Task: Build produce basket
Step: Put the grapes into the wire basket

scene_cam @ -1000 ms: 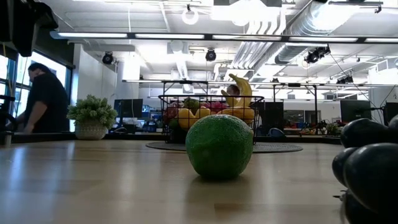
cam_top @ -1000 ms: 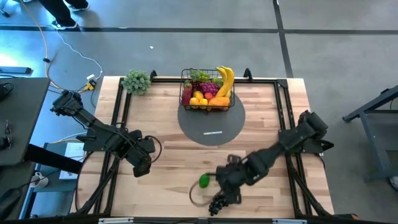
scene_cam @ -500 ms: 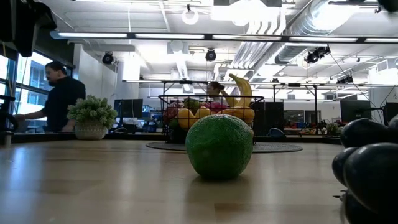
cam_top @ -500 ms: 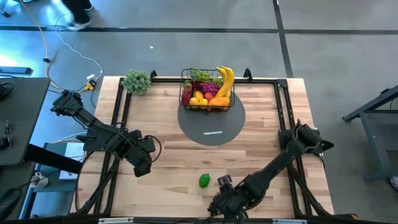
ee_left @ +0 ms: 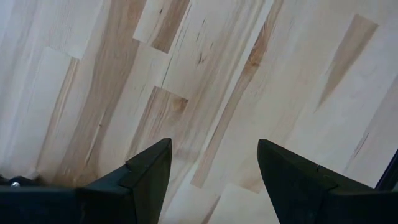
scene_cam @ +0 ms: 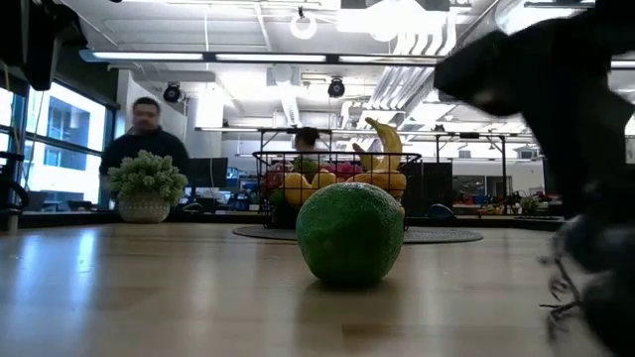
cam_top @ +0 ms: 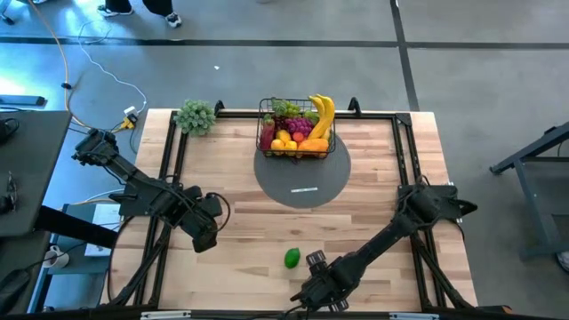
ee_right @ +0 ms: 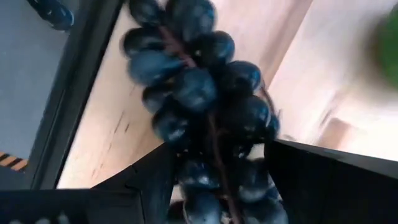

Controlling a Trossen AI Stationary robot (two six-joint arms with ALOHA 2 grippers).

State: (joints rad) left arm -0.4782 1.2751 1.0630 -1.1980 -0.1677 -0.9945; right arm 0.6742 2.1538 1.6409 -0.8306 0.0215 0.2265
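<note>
The black wire basket (cam_top: 297, 133) stands on the grey round mat (cam_top: 302, 178) at the far middle, with bananas, grapes, lemons and oranges in it. A green lime (cam_top: 292, 258) rests on the wood nearer the front. A bunch of black grapes (ee_right: 186, 81) lies by the table's near edge. My right gripper (cam_top: 320, 292) is low over the bunch, open, with one finger on each side of it (ee_right: 217, 149). The arm hides the bunch in the high view. My left gripper (cam_top: 203, 238) hangs open over bare wood at the left. My right gripper points down over the black grapes, and the bunch's end (ee_right: 211, 180) lies between its open fingers (ee_right: 143, 186). I cannot tell whether the fingers touch the grapes. The bunch lies on the table.
A pale green leafy bunch (cam_top: 196, 116) stands at the far left corner. A black frame rail (cam_top: 173, 142) runs along the table's sides. The near edge is right beside the grapes. Beyond the table a person (scene_cam: 147, 124) shows in the low view.
My right gripper has gone down and toward the table's near edge, from beside the lime to over the black grapes, and its wrist has rolled. Its fingers have stayed open. The grapes have shifted and the lime has not moved. A person has walked behind the table.
</note>
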